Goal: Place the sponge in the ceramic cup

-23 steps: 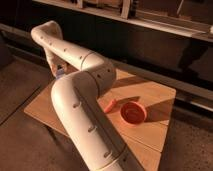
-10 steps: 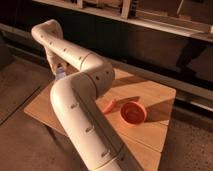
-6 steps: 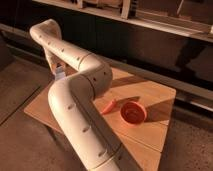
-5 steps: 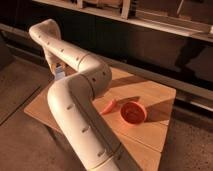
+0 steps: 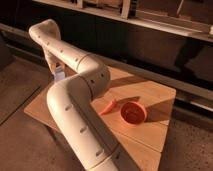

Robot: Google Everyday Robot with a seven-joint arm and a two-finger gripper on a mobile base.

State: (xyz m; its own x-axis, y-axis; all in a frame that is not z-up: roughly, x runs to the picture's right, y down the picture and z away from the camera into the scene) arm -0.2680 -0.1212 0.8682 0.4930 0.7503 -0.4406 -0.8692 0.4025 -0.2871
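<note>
1. Centrally, the white arm point(image 5: 75, 105) rises from the lower edge of the view, bends at a thick elbow above the wooden table point(image 5: 150, 137), and runs up and to the left.
2. At its upper left end the arm folds over and points downward, ending in the gripper point(image 5: 56, 70) near the table's far left corner.
3. The jaws are closed on the sponge point(image 5: 59, 76), a light-blue block at the gripper's tip, to the left of the elbow.
4. Small dark dots run in rows along the arm's casing.
5. An orange-red carrot-like object point(image 5: 109, 106) lies on the table just beside the elbow.
6. A red-orange bowl point(image 5: 134, 103) stands just right of the carrot-like object, well apart from the gripper.
7. A shelf point(image 5: 150, 20) crosses the dark background.
</note>
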